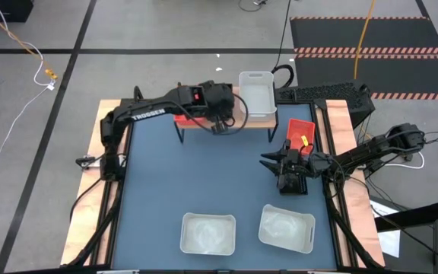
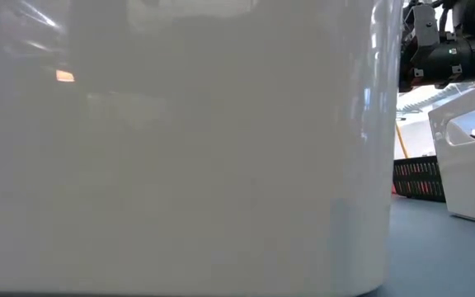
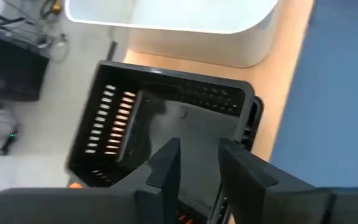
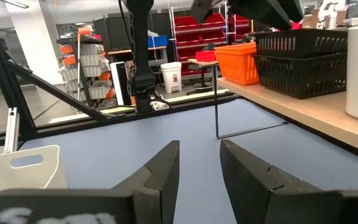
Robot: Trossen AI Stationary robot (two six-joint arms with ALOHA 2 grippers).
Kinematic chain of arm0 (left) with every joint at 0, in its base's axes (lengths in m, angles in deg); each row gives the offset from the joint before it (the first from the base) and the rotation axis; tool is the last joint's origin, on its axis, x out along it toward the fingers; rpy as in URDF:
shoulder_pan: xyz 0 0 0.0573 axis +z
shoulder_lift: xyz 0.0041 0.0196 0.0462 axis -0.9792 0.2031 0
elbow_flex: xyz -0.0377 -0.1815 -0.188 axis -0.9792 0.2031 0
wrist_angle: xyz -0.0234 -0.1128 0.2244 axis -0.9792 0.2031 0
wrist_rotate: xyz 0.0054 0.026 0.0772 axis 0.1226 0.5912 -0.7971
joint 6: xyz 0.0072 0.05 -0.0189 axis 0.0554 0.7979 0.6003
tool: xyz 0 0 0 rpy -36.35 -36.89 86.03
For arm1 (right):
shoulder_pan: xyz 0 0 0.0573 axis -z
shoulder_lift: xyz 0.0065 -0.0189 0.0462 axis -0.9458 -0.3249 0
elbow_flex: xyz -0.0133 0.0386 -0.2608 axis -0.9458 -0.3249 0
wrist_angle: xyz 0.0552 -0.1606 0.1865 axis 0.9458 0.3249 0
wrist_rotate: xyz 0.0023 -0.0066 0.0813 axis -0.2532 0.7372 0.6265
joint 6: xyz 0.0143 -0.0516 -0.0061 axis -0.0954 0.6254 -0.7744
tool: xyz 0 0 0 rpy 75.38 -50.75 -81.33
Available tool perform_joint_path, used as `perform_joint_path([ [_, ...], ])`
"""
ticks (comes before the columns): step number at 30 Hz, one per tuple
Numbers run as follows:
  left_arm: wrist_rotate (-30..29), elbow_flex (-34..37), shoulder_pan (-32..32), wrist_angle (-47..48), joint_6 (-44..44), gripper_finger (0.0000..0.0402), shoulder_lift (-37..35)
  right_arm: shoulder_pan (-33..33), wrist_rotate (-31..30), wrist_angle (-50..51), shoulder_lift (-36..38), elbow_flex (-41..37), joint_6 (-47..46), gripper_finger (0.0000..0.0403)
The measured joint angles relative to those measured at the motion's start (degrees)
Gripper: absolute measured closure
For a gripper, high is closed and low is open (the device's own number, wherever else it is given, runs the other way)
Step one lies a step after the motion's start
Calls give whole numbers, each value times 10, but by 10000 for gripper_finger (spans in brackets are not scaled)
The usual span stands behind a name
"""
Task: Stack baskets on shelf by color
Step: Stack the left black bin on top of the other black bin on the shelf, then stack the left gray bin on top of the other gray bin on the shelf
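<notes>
Midway through the sorting job, the left gripper (image 1: 220,122) hangs over the middle of the shelf (image 1: 242,116) at the counter's (image 1: 158,183) far edge, its jaws a little apart just above the stacked black baskets (image 3: 166,124), which the left wrist view shows sitting on the light wood with nothing pinched between the fingers. To the left of that arm on the shelf, a sliver of a red basket (image 1: 182,117) shows, so a red pile seems to be started; how many lie in it cannot be told from above. At the shelf's right end stands one white basket (image 1: 257,93), touching or nearly touching the black stack. Further right, off the shelf, another red basket (image 1: 300,130) with a small yellow mark sits on the counter, and just in front of it the right gripper (image 1: 268,160) is held well above the blue surface, its jaws parted and empty. Near the front edge two more white baskets (image 1: 208,233) and (image 1: 287,227) wait side by side, well apart from the shelf; one of them fills the low view. By this reading, the black pile looks close to done, while at least one red and two white baskets remain to be placed. The only legible writing is "TROSSEN" in white letters along the left arm (image 1: 149,113).
</notes>
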Motion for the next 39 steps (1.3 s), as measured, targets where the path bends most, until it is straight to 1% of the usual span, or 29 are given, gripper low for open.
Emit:
perform_joint_path([
  [4,15,18,-2,-9,1,311,2,0,0,0,0,0,1,294],
  [12,33,52,-17,-12,7,329,2,0,0,-1,0,0,2,294],
  [15,34,47,-32,0,4,335,2,0,0,-3,0,0,0,294],
  [18,33,38,-57,8,4,336,-6,0,0,-3,0,0,1,294],
  [23,30,37,-118,5,9,337,-43,0,0,-1,0,0,2,294],
  [27,-7,37,-158,-3,17,337,-66,0,1,2,0,0,2,294],
  [30,-10,36,-188,21,1,337,-85,0,3,2,0,0,-1,294],
  [32,3,35,-212,54,-12,337,-88,0,3,4,0,0,-4,294],
  [35,49,38,-250,144,-40,337,-85,0,3,7,0,0,-3,294],
  [37,81,57,-275,159,-59,337,-82,0,3,7,0,0,1,294],
  [39,109,99,-301,161,-62,337,-80,0,3,6,0,0,2,294],
])
